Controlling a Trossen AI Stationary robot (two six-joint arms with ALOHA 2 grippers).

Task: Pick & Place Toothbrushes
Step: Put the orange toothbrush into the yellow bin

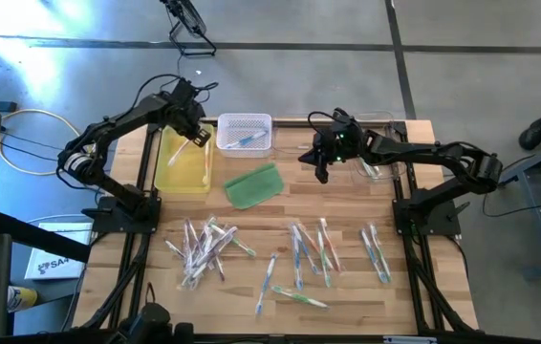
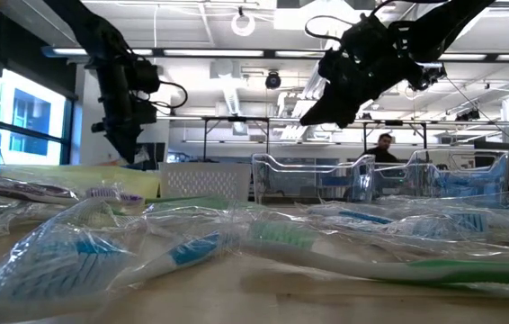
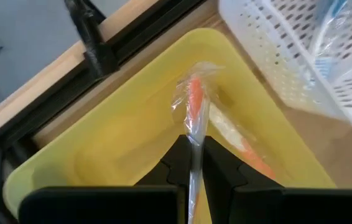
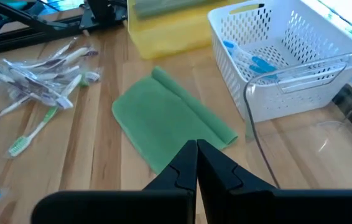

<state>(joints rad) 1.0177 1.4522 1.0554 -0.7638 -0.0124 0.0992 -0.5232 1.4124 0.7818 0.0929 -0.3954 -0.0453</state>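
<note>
The left tool (image 3: 193, 163) pinches a slim orange-pink toothbrush (image 3: 194, 106) in crinkly clear wrap, hanging over the smooth yellow tray (image 1: 183, 172). The right tool (image 4: 196, 163), fingers pressed together, hovers beside the soft folded green cloth (image 4: 170, 121). One perforated white basket (image 1: 244, 134) holds blue brushes (image 4: 254, 61). Three loose groups of toothbrushes (image 1: 204, 248) lie on the planked wooden counter (image 1: 347, 201), in a workshop.
</note>
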